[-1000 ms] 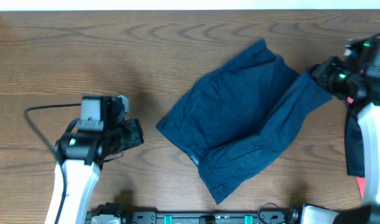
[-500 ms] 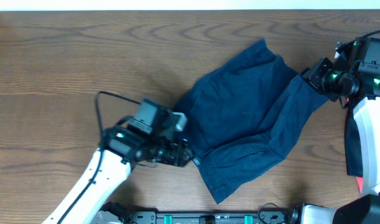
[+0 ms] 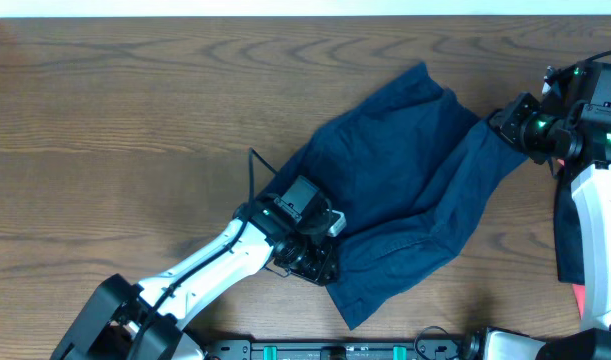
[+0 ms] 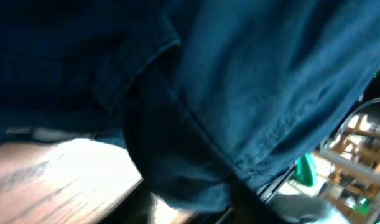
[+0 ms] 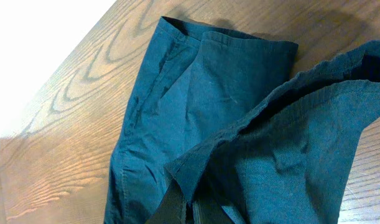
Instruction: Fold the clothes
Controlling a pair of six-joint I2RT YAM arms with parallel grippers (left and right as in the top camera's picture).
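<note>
Navy shorts (image 3: 395, 190) on bench (image 3: 135, 100): my right fingers (image 3: 503, 122) pinch the three-o'clock hem for folding. Left fingers (image 3: 313, 266), seven o'clock: closure hidden.

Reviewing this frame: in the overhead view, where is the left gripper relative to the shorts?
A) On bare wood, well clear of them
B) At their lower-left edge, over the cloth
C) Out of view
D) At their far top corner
B: the left gripper sits at the lower-left edge of the shorts, and the left wrist view is almost filled with blue cloth.
</note>
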